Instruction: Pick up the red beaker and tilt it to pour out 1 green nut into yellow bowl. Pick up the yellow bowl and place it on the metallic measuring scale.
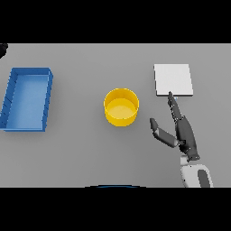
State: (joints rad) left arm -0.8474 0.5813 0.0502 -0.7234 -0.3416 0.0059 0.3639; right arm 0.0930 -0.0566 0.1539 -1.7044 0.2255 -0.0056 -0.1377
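Note:
The yellow bowl stands upright at the middle of the table, and its inside shows only yellow. The metallic measuring scale, a pale square plate, lies to the bowl's far right. My right hand rests on the table right of the bowl, open. Its straight fingertips reach the scale's near edge and its thumb spreads toward the bowl without touching it. No red beaker or green nut is in view. A small dark shape at the far left edge looks like part of my left hand.
A blue rectangular tray with nothing visible in it lies at the left side of the table. Grey tabletop runs between the tray and the bowl.

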